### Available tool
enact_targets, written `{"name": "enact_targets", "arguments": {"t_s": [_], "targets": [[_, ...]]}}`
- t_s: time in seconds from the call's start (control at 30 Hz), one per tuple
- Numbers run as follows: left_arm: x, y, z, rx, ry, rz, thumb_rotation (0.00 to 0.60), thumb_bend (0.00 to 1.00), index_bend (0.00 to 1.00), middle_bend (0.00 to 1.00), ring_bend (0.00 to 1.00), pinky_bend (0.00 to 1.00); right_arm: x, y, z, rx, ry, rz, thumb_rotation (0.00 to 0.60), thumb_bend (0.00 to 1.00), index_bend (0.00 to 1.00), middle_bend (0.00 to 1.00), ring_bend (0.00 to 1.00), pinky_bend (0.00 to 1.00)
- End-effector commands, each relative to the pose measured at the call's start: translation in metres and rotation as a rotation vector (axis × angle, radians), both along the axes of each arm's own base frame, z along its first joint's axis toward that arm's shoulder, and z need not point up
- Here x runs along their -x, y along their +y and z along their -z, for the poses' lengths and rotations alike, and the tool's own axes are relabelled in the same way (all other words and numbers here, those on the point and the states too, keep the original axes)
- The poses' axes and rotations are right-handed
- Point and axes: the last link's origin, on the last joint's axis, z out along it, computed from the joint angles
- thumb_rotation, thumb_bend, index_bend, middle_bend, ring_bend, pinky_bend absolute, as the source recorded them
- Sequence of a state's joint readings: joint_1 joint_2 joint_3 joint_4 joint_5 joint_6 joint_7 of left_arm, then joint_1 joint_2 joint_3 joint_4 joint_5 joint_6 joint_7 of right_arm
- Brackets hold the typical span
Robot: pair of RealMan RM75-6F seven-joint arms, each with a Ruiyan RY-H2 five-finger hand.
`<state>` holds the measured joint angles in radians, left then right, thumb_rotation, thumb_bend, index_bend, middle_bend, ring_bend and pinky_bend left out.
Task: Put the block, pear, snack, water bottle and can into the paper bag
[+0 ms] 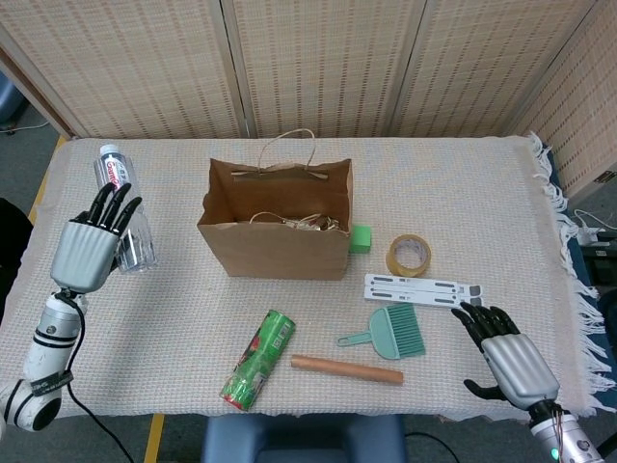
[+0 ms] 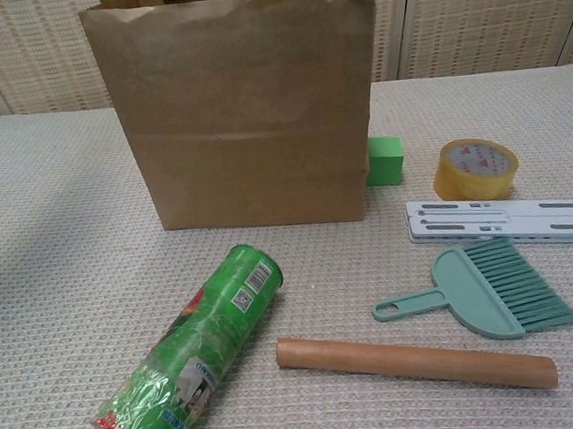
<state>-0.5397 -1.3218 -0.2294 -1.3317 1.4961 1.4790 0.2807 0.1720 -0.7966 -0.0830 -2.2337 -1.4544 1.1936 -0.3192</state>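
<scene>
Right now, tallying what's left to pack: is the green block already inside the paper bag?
No, the green block sits on the table beside the paper bag.

Paper bag (image 2: pixel 247 107) upright; green block (image 2: pixel 385 160) beside; snack tube (image 2: pixel 194 358) lying in front.

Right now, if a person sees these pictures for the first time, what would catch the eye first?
The open brown paper bag standing upright mid-table draws the eye first. Next, the left hand holding a clear water bottle above the table's left edge. Then the bright green snack tube lying on its side in front of the bag, beside a wooden rolling pin.
</scene>
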Motion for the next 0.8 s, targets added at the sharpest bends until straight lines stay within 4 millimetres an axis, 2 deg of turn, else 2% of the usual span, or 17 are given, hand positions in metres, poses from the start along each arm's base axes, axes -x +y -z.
{"name": "enact_targets", "arguments": {"t_s": [0.03, 0.23, 0.33, 0.5, 0.57, 0.63, 0.8], "targets": [[-0.024, -0.003, 0.004, 0.03, -0.367, -0.032, 0.6, 0.64, 0.65, 0.64, 0.58, 0.7, 0.0, 0.0, 0.0, -0.001, 0.0, 0.0, 0.6, 0.1, 0.0, 0.0, 0.0, 0.0], [-0.065, -0.014, 0.008, 0.263, -0.843, -0.048, 0.6, 0.64, 0.66, 0.65, 0.58, 0.7, 0.001, 0.0, 0.001, -0.006, 0.004, 0.003, 0.6, 0.1, 0.0, 0.0, 0.0, 0.0], [-0.082, -0.019, 0.007, 0.345, -0.978, -0.025, 0.6, 0.65, 0.67, 0.65, 0.58, 0.71, 0.002, 0.0, 0.002, -0.01, 0.007, 0.006, 0.6, 0.1, 0.0, 0.0, 0.0, 0.0], [-0.093, -0.02, 0.005, 0.365, -1.009, 0.013, 0.6, 0.65, 0.67, 0.66, 0.59, 0.71, 0.002, 0.0, 0.003, -0.012, 0.01, 0.006, 0.6, 0.1, 0.0, 0.0, 0.0, 0.0], [-0.103, -0.02, 0.004, 0.379, -1.034, 0.048, 0.6, 0.65, 0.68, 0.66, 0.59, 0.71, 0.002, -0.001, 0.003, -0.012, 0.011, 0.007, 0.6, 0.1, 0.0, 0.0, 0.0, 0.0], [-0.122, -0.021, 0.006, 0.447, -1.128, 0.065, 0.6, 0.65, 0.68, 0.66, 0.59, 0.72, 0.002, -0.001, 0.003, -0.01, 0.011, 0.008, 0.6, 0.1, 0.0, 0.0, 0.0, 0.0], [-0.135, -0.032, 0.013, 0.532, -1.117, 0.025, 0.6, 0.65, 0.68, 0.66, 0.59, 0.72, 0.003, -0.002, 0.003, -0.009, 0.01, 0.012, 0.6, 0.1, 0.0, 0.0, 0.0, 0.0]]}}
